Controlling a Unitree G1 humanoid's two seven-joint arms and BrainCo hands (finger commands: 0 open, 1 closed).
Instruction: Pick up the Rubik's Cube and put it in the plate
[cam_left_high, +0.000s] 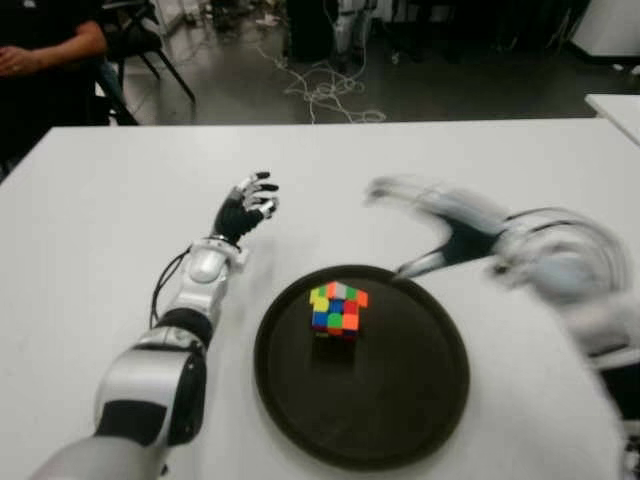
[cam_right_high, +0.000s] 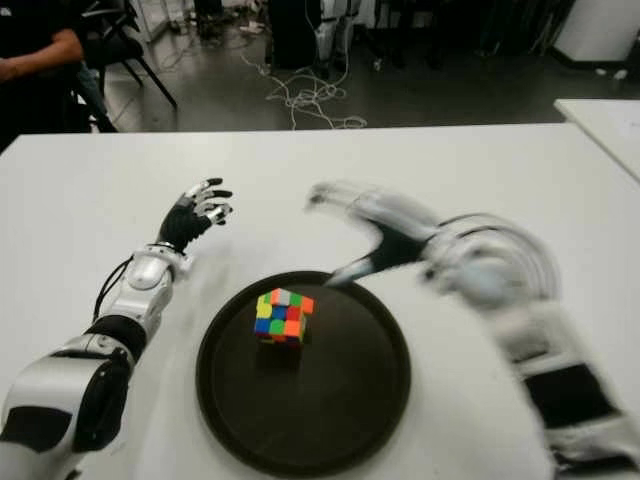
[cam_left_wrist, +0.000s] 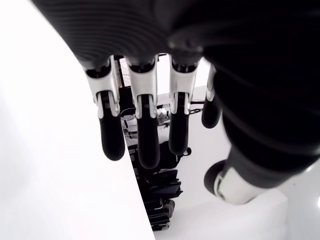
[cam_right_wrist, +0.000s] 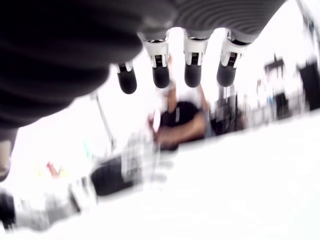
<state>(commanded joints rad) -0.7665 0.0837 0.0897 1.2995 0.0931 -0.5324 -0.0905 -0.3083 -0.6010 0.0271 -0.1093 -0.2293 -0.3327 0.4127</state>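
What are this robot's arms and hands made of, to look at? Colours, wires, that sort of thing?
The left arm has glossy silver-grey shells with black joint sections, and a thin black cable loops beside its white wrist. The left hand is black with silver-white knuckle segments and dark rounded fingertips. The right hand appears white and grey with a black palm.

Bare table (cam_left_high: 90, 230) rings the plate (cam_left_high: 300, 400), whose only obstacle is the Rubik's Cube (cam_left_high: 338, 308).

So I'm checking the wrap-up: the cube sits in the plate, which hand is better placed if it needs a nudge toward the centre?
Probably the right hand: it hovers open at the plate's far right rim, nearer the Rubik's Cube. The left hand is open over the table, left of the plate.
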